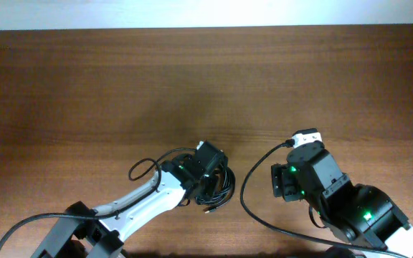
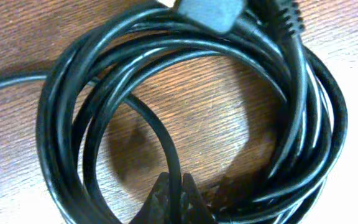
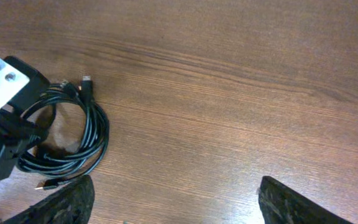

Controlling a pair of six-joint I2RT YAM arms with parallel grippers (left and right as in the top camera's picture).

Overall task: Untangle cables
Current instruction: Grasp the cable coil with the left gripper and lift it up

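**Q:** Left jaws first, what have you got?

**A:** Your left gripper [image 2: 174, 186] is all but closed. The fingertips [image 2: 155, 205] sit close together at the bottom of the left wrist view. One black strand of the cables [image 2: 58, 130] runs down between them and looks pinched. Nothing else is in the grip.

**Q:** And the right?

**A:** Your right gripper [image 3: 176, 186] is spread wide. Its fingers [image 3: 67, 202] sit at the two bottom corners of the right wrist view with only bare table [image 3: 229, 93] between them. It holds nothing and touches nothing.

**Q:** Where's the bundle?

**A:** It lies flat on the wood, near the front middle in the overhead view, right under your left gripper. It is well apart from your right gripper, off to its left.

**Q:** Which way does it run?

**A:** It's a coil of several turns, close to round from the left wrist. From the right wrist it looks slightly oval, with the long axis roughly up and down that view. Its left side is hidden behind your left gripper.

**Q:** Plug ends?

**A:** One metal-tipped plug [image 3: 87, 81] sits at the coil's top edge, pointing up the view. A second plug end [image 3: 42, 185] sticks out at the lower edge, pointing left. In the left wrist view a grey plug body [image 2: 210, 9] and a ribbed sleeve [image 2: 284, 15] lie over the turns at the top edge.
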